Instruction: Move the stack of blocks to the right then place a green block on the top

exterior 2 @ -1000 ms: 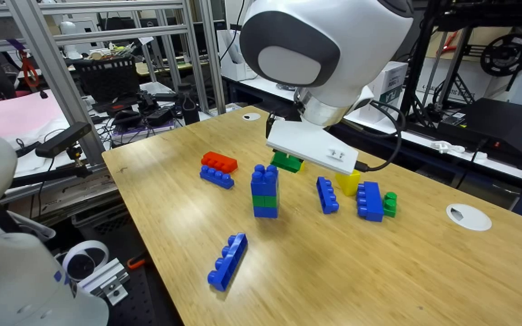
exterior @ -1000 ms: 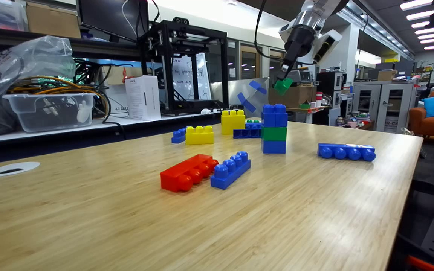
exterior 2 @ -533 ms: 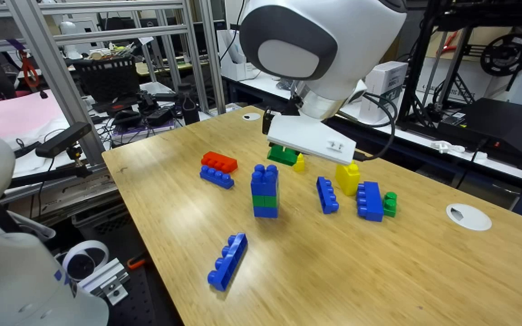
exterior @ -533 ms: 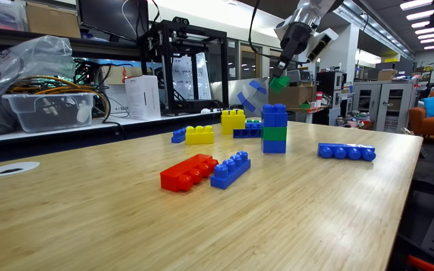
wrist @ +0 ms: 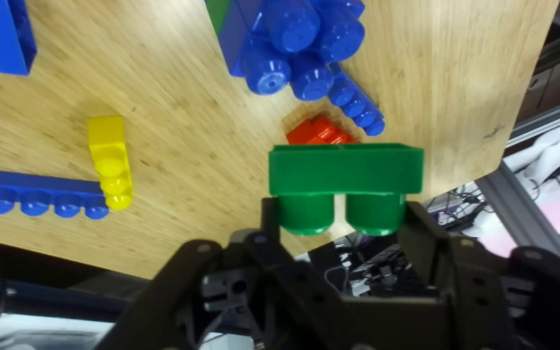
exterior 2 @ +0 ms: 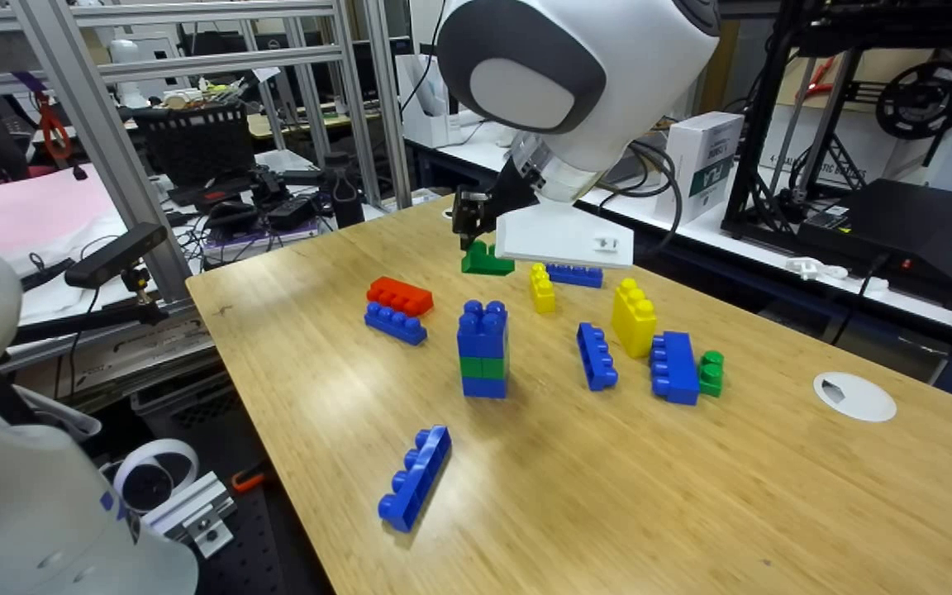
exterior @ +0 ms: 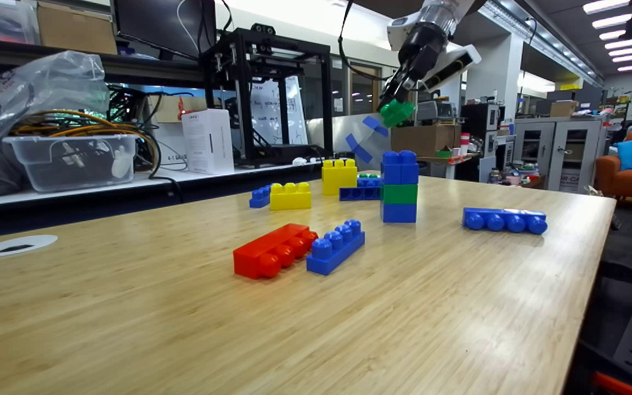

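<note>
The stack of blocks (exterior: pixel 399 187) stands upright on the table, blue over green over blue, and shows in both exterior views (exterior 2: pixel 483 351). In the wrist view its blue studded top (wrist: pixel 299 53) is at the upper middle. My gripper (wrist: pixel 341 214) is shut on the green block (wrist: pixel 346 170), its fingers pressing the outer sides of the two studs. The green block hangs in the air, above and apart from the stack, in both exterior views (exterior: pixel 397 113) (exterior 2: pixel 487 259). It looks tilted there. In the wrist view it hides part of the red brick.
A red brick (exterior 2: pixel 400 295) and a blue brick (exterior 2: pixel 395 323) lie beside the stack. A long blue brick (exterior 2: pixel 416 478) lies near the table edge. Yellow bricks (exterior 2: pixel 635 318) (exterior 2: pixel 542 289), blue bricks (exterior 2: pixel 597 355) (exterior 2: pixel 674 368) and a green brick (exterior 2: pixel 711 373) lie on the other side.
My gripper has carried the green block up and to the left in both exterior views, and its tilt has changed. Bricks behind the arm have come into view. The stack has not moved.
</note>
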`<action>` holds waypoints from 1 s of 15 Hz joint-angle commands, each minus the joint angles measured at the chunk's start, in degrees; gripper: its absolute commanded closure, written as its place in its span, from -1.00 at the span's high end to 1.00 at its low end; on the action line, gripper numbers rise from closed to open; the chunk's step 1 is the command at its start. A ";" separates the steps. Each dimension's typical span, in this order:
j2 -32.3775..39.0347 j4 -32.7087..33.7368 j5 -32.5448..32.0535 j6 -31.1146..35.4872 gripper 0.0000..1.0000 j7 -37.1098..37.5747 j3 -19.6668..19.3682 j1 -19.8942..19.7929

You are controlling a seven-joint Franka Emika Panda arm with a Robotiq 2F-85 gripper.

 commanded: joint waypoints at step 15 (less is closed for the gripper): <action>26.31 32.47 -9.39 -32.69 -0.24 -27.31 1.26 -4.43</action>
